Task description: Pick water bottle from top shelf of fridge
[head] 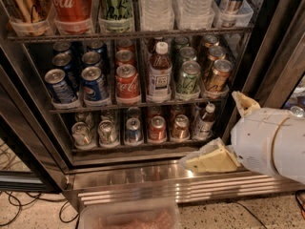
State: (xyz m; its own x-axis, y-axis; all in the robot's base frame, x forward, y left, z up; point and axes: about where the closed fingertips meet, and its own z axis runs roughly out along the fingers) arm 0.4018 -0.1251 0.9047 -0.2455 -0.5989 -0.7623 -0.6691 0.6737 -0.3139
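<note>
The fridge (33,142) stands open in front of me, dark-framed with wire racks. On its top shelf (128,34), in clear trays, two clear ribbed water bottles stand side by side; the left water bottle (156,8) shows a red band at the top edge, the other (196,4) is to its right. Their caps are cut off by the frame. My gripper (228,130), white with cream fingers, hangs low at the right, in front of the fridge's lower right corner and well below the top shelf. It is open and holds nothing.
A red cola can (71,4) and a green can (116,6) share the top shelf. A brown-drink bottle (159,70) stands among cans on the middle rack. Below are the steel slatted base (143,182), a clear bin (128,217) and floor cables (19,206).
</note>
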